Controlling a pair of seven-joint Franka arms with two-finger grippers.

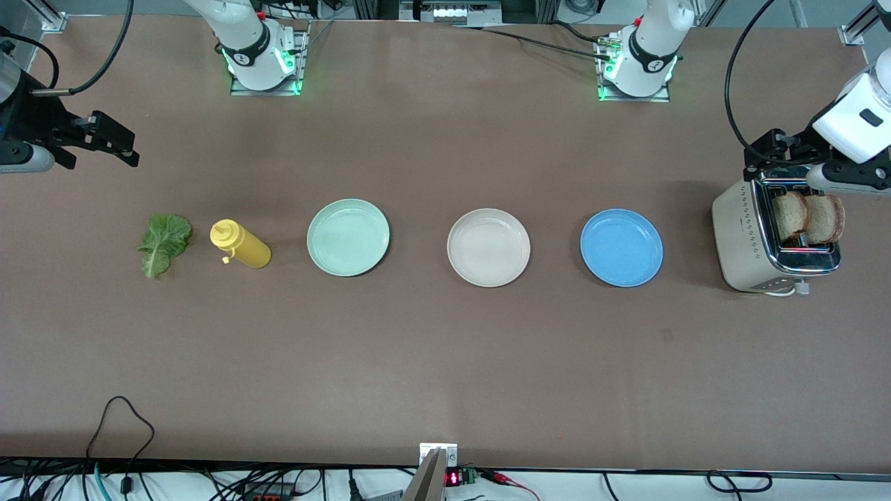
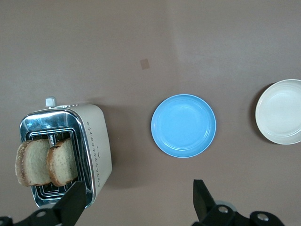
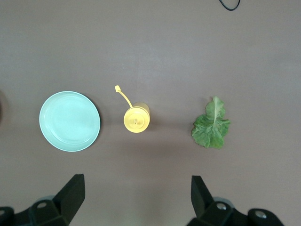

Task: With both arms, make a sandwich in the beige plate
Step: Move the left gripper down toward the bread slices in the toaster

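Note:
The beige plate (image 1: pixel 489 247) lies empty at the middle of the table, also at the edge of the left wrist view (image 2: pixel 281 111). Two bread slices (image 1: pixel 791 217) (image 1: pixel 826 218) stand upright in the slots of a cream toaster (image 1: pixel 738 236) at the left arm's end; the left wrist view shows them too (image 2: pixel 33 162) (image 2: pixel 62 161). A green lettuce leaf (image 1: pixel 164 243) (image 3: pixel 211 127) lies flat at the right arm's end. My left gripper (image 1: pixel 766 154) (image 2: pixel 138 188) hangs open over the toaster's edge. My right gripper (image 1: pixel 129 147) (image 3: pixel 136 181) hangs open, empty, above the table near the lettuce.
In one row with the beige plate are a pale green plate (image 1: pixel 348 237) (image 3: pixel 69 121) and a blue plate (image 1: pixel 621 248) (image 2: pixel 183 125), both empty. A yellow squeeze bottle (image 1: pixel 240 244) (image 3: pixel 136 118) stands between the lettuce and the green plate.

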